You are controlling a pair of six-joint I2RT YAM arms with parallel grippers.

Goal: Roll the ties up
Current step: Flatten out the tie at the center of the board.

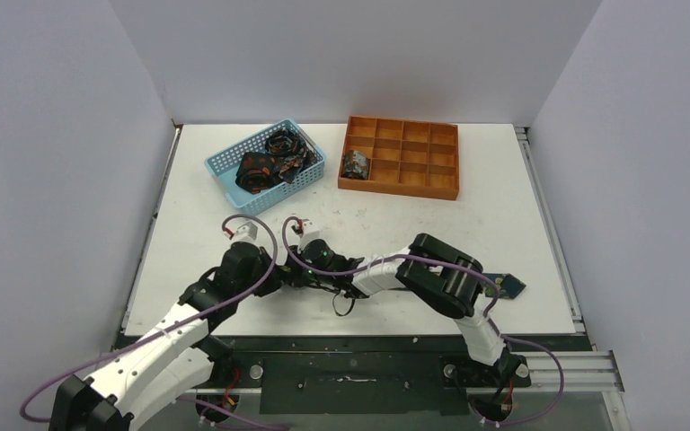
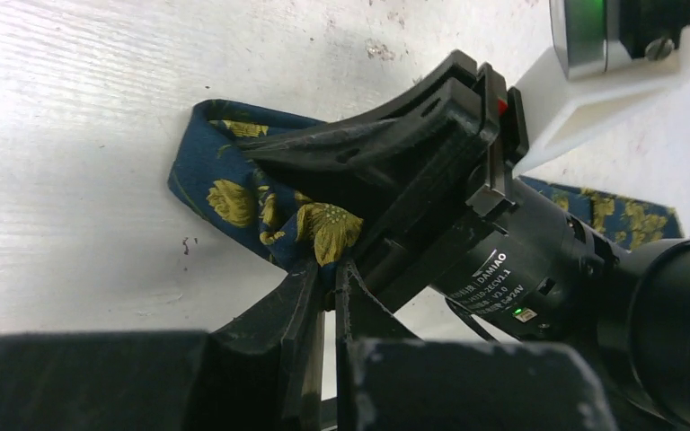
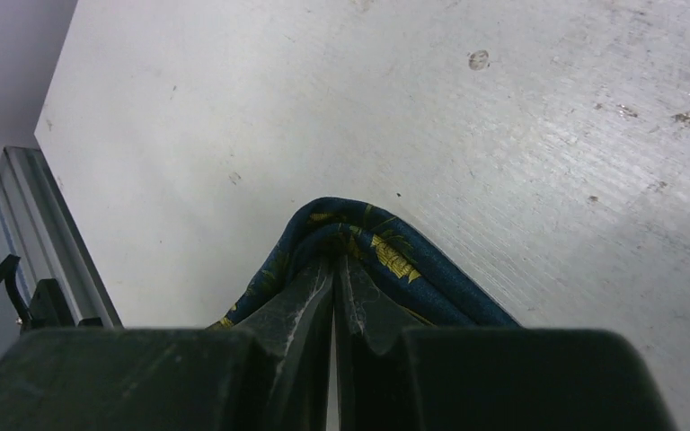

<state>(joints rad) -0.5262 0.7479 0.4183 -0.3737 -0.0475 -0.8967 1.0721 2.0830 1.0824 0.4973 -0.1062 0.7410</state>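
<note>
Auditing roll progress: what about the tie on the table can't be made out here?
1. Top external: both arms cover the tie; only its tip shows.
2. Left wrist: the right gripper hides the tie's middle, so wound turns cannot be counted.
3. Right wrist: its fingers cover the pinched fold; the bottom edge cuts off the rest.

Left arm — white shells, black joints, a purple cable looping off it. Right arm wears the same colours, with a chunky black elbow. Up close now: the right arm's round black motor reads DAMIAO in white; just below that motor's lettering a green light glows, above the motor a white mount and a silver screw. Fingers — matte black, scuffed grey.
</note>
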